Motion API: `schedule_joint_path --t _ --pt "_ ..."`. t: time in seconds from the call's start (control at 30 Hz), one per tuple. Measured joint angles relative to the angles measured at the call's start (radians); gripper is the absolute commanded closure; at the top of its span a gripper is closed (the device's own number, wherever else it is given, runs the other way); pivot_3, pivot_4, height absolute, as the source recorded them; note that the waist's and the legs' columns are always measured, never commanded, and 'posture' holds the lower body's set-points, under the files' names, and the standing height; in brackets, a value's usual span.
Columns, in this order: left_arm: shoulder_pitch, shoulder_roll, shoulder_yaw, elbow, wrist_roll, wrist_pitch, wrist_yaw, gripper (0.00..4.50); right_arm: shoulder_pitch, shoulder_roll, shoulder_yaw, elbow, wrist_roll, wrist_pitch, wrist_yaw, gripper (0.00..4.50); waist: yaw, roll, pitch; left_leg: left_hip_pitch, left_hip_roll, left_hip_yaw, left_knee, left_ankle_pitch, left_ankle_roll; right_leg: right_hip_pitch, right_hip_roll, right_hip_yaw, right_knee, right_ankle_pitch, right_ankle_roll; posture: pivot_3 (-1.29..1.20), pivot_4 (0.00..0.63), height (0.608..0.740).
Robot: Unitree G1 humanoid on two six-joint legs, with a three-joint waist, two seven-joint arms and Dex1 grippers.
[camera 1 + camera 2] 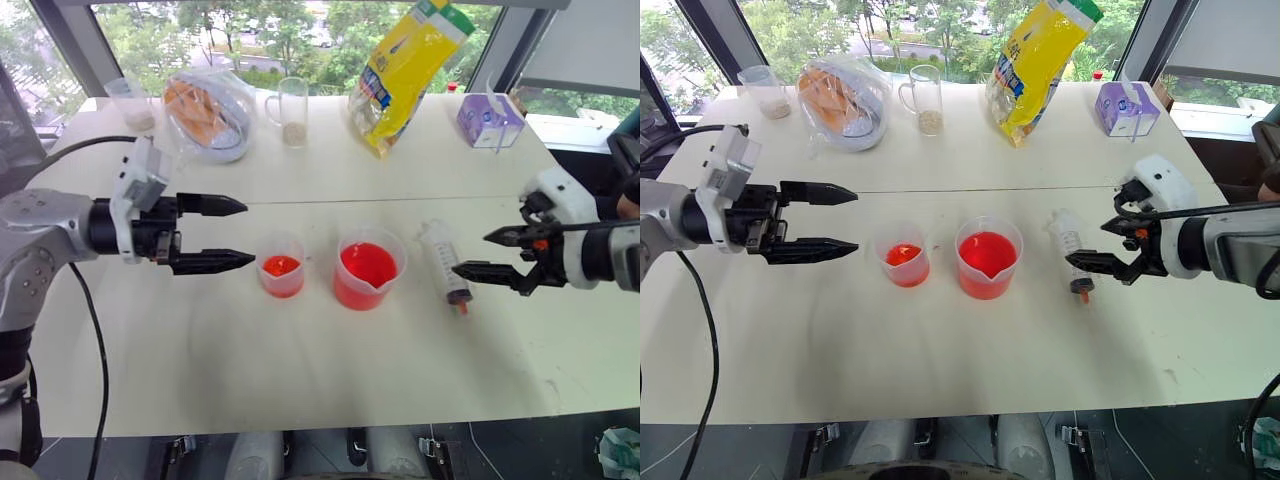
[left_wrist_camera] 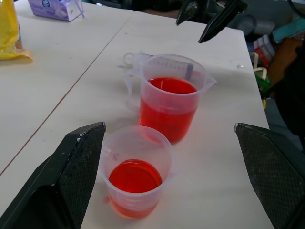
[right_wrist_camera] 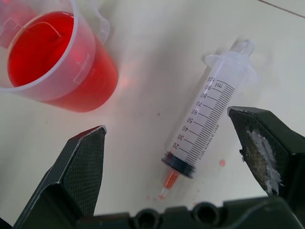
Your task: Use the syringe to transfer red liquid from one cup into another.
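from my head cameras, my left gripper hangs spread wide just left of the small cup; my right gripper hangs wide apart right beside the syringe, holding nothing. along my left fingers, the small cup sits between them, the spouted beaker of red liquid just beyond. along my right fingers, the syringe lies flat between them, beaker off to one side.
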State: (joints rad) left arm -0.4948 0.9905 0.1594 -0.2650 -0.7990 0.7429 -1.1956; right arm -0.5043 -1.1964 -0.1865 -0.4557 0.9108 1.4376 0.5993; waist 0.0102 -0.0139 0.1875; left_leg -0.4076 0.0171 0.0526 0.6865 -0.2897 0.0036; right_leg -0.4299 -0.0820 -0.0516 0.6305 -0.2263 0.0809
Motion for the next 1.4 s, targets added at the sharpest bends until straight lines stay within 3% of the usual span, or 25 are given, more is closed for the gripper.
schedule_joint_path --t 0.17,0.3,0.47,0.8,0.9,1.03,1.07,1.27,1.4 --pt "-0.005 -0.02 0.002 -0.003 0.0 0.006 0.008 0.0 -0.129 0.056 0.089 0.108 -0.056 0.071 -0.048 0.03 -0.002 0.0 0.0 0.0 0.0 0.0 0.0 0.0 0.0 0.0 0.0 0.0 0.0 0.0 0.0 0.0 0.15 0.74" --pt "-0.033 -0.038 -0.011 0.003 0.006 -0.006 0.007 0.0 -0.238 0.168 0.201 0.247 -0.143 0.118 -0.102 0.03 -0.005 0.0 0.0 0.0 -0.001 0.0 0.0 0.0 0.0 0.0 0.001 0.0 0.0 0.0 0.0 0.0 0.15 0.74" --pt "-0.04 -0.065 -0.027 0.014 0.021 -0.017 0.011 0.0 -0.309 0.286 0.293 0.417 -0.247 0.145 -0.158 0.03 -0.005 0.0 0.0 -0.002 -0.001 0.001 0.0 0.0 0.0 -0.002 0.0 0.0 0.0 0.001 0.0 0.0 0.15 0.74" --pt "0.019 -0.085 -0.018 -0.024 0.023 -0.028 0.056 0.0 -0.369 0.371 0.441 0.575 -0.369 0.091 -0.116 0.03 -0.007 0.0 0.0 -0.002 -0.001 0.0 0.0 0.0 0.001 -0.002 0.001 0.0 0.001 0.001 0.0 0.0 0.15 0.74" --pt "0.033 -0.085 0.004 -0.039 0.022 -0.028 0.073 0.0 -0.372 0.377 0.489 0.598 -0.395 0.063 -0.083 0.86 -0.007 0.0 0.0 -0.002 -0.001 0.0 0.0 0.0 0.001 -0.002 0.001 0.0 0.001 0.001 0.0 0.0 0.15 0.74" --pt "0.052 -0.084 0.025 -0.053 0.018 -0.028 0.086 0.0 -0.387 0.385 0.521 0.608 -0.426 0.044 -0.048 2.82 -0.007 0.0 0.0 -0.001 -0.001 0.0 0.0 0.0 0.001 -0.002 0.001 0.0 0.001 0.001 0.0 0.0 0.15 0.74" --pt "0.053 -0.084 0.025 -0.053 0.016 -0.028 0.087 0.0 -0.391 0.386 0.524 0.608 -0.43 0.044 -0.04 3.07 -0.007 0.0 0.0 -0.001 -0.001 0.0 0.0 0.0 0.001 -0.001 0.001 0.0 0.001 0.001 0.0 0.0 0.15 0.74" --pt "0.047 -0.084 0.025 -0.051 0.01 -0.028 0.086 0.0 -0.383 0.389 0.513 0.602 -0.456 0.042 -0.023 3.07 -0.008 0.0 0.0 -0.001 -0.001 0.0 0.0 0.0 0.001 -0.001 0.001 0.0 0.001 0.001 0.0 0.0 0.15 0.74" --pt "-0.017 -0.08 0.023 -0.014 0.006 -0.028 0.074 0.0 -0.326 0.329 0.391 0.478 -0.456 0.011 -0.021 3.07 0.002 0.0 0.0 -0.002 -0.001 0.0 0.0 0.0 0.001 -0.002 0.0 0.0 0.0 0.001 0.0 0.0 0.15 0.74"
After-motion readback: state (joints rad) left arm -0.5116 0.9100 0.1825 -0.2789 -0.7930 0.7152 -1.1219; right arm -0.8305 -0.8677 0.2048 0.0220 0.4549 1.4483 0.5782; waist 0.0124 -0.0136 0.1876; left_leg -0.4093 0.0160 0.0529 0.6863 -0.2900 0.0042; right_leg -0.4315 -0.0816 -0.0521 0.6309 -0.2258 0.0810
